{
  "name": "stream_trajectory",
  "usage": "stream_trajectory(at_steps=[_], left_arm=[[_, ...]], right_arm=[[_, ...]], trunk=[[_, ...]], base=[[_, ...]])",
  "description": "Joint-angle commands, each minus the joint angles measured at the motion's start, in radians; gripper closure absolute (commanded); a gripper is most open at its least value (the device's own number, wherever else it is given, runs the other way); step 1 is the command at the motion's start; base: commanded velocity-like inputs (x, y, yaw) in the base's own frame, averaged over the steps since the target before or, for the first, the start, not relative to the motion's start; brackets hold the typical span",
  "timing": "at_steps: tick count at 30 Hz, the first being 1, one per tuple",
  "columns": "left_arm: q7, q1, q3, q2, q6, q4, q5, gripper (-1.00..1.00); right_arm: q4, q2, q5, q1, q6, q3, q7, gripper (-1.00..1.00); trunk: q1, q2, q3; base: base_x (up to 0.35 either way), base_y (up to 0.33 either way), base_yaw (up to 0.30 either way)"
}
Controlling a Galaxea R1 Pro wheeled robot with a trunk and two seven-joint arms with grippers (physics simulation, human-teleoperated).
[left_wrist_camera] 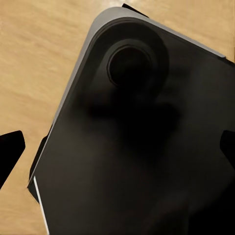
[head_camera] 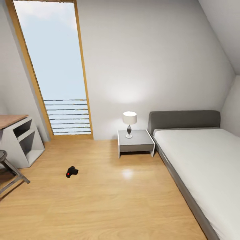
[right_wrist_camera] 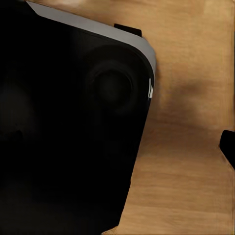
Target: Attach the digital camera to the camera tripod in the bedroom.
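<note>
The digital camera point(head_camera: 71, 172), a small black body with a red dot, lies on the light wood floor point(head_camera: 110, 200) of the bedroom, left of centre and well ahead of me. The camera tripod is out of view. In the left wrist view my left gripper point(left_wrist_camera: 118, 149) hangs open, its black fingertips point(left_wrist_camera: 11, 151) at both edges, over my own dark base point(left_wrist_camera: 137, 147) and the floor. In the right wrist view one fingertip point(right_wrist_camera: 228, 147) of my right gripper point(right_wrist_camera: 117, 147) sits far out at the edge. The other is lost against the dark base point(right_wrist_camera: 63, 127).
A grey bed with a white mattress point(head_camera: 203, 166) fills the right side. Beside it stands a white nightstand point(head_camera: 136, 142) with a lamp point(head_camera: 129, 124). A tall window point(head_camera: 55, 66) is at the back left. A wood-topped white desk point(head_camera: 20, 141) and a grey-legged stool point(head_camera: 11, 168) stand at the left edge.
</note>
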Motion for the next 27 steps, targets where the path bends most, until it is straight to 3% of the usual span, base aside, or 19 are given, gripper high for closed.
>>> stream_trajectory(at_steps=[1, 14, 27], left_arm=[[0.000, 0.000, 0.002, 0.000, -0.001, -0.001, 0.002, -1.00], [0.000, 0.000, 0.002, 0.001, -0.001, -0.001, 0.002, -1.00], [0.002, 0.000, 0.002, 0.001, -0.001, -0.001, 0.002, -1.00]], right_arm=[[0.000, 0.000, 0.007, 0.000, 0.000, 0.000, -0.001, -1.00], [0.000, -0.001, 0.008, 0.000, -0.001, -0.001, -0.001, -1.00], [0.000, -0.002, 0.007, 0.000, -0.001, 0.000, -0.001, -1.00]], trunk=[[0.001, 0.000, -0.001], [0.001, 0.000, -0.009], [0.001, 0.000, -0.011]], base=[[0.322, 0.074, 0.268], [0.323, 0.115, 0.261], [0.323, 0.152, 0.045]])
